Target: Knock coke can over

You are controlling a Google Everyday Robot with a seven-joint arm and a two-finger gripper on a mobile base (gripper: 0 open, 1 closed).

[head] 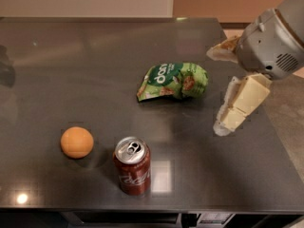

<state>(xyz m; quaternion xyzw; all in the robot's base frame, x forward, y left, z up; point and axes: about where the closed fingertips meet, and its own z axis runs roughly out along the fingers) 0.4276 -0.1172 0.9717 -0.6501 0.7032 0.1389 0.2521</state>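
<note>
The coke can (132, 167) stands upright near the table's front edge, dark red-brown with a silver top and pull tab. An orange ball (77, 142) lies just left of it. A green snack bag (173, 81) lies flat in the middle of the table. My gripper (215, 90) hangs over the table's right side, right of the bag and well up and to the right of the can. Its two cream fingers (241, 102) stand apart with nothing between them. It touches neither the can nor the bag.
The dark grey table (71, 65) has its front edge just below the can and its right edge under my arm (273, 44). A tan floor shows past the right edge.
</note>
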